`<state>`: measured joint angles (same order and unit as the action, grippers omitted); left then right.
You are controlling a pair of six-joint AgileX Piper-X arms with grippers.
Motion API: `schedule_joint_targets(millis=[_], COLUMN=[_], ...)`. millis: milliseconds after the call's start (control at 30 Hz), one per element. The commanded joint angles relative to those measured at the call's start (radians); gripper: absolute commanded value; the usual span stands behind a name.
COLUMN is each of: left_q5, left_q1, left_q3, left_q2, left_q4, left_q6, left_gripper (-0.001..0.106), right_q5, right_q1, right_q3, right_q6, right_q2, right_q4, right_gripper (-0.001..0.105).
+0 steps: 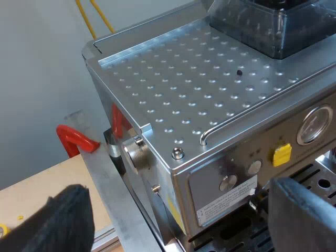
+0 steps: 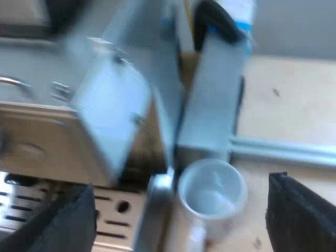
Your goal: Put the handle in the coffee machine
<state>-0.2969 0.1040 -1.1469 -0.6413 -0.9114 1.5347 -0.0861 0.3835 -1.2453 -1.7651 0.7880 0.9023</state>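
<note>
The left gripper (image 1: 178, 210) is hanging close over the front corner of the espresso machine (image 1: 210, 105), its black fingers (image 1: 63, 220) standing wide apart and gripping nothing. The bean hopper (image 1: 273, 26) is resting on the dimpled top. A pressure gauge (image 1: 314, 125) and a yellow button (image 1: 282, 155) are facing forward. A red bracket (image 1: 76, 140) is sitting against a metal rail (image 1: 100, 178) beside the machine.

Bright even light, soft sheen on espresso machine (image 1: 184, 89)

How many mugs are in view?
1: a white mug upright on the table, beside the drip tray of the espresso machine. Others may be hidden behind the machine.
</note>
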Motion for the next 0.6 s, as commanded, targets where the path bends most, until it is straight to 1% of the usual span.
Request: schedule_joint_targets(millis=[33,67,100,167,200,233,333,367,467,567,600], left_q5=[0.001,0.001,0.001,0.001,0.001,0.004,0.008,0.008,0.008,0.006,0.004], left_q1=[-0.003,-0.003,-0.003,-0.003,-0.003,-0.003,-0.014,-0.087,-0.160,-0.216,-0.220], left_q3=[-0.006,-0.006,-0.006,-0.006,-0.006,-0.006,-0.006,-0.006,-0.006,-0.006,-0.006], left_q2=[0.006,0.006,0.006,0.006,0.006,0.008,0.011,0.026,0.058,0.111,0.119], left_q4=[0.007,0.010,0.010,0.009,0.009,0.009,0.009,0.006,0.005,0.005,0.005], left_q6=[0.012,0.012,0.012,0.012,0.012,0.012,0.012,0.012,0.014,0.033,0.039], left_gripper=[0.070,0.070,0.070,0.070,0.070,0.070,0.070,0.070,0.070,0.070,0.070], right_q5=[0.070,0.080,0.086,0.121,0.122,0.126,0.136,0.136,0.146,0.158,0.158], right_q1=[-0.245,-0.298,-0.315,-0.412,-0.419,-0.463,-0.484,-0.484,-0.482,-0.471,-0.468], right_q3=[-0.009,-0.009,-0.009,-0.009,-0.009,-0.009,-0.009,-0.009,-0.003,-0.003,-0.003], right_q6=[-0.029,-0.044,-0.052,-0.088,-0.091,-0.093,-0.093,-0.093,-0.095,-0.095,-0.098], right_q2=[-0.018,-0.018,-0.018,-0.021,-0.021,-0.021,-0.021,-0.028,-0.052,-0.093,-0.100], right_q4=[0.041,0.045,0.045,0.045,0.045,0.045,0.045,0.045,0.045,0.045,0.045], right_gripper=[0.069,0.069,0.069,0.069,0.069,0.069,0.069,0.069,0.069,0.069,0.069])
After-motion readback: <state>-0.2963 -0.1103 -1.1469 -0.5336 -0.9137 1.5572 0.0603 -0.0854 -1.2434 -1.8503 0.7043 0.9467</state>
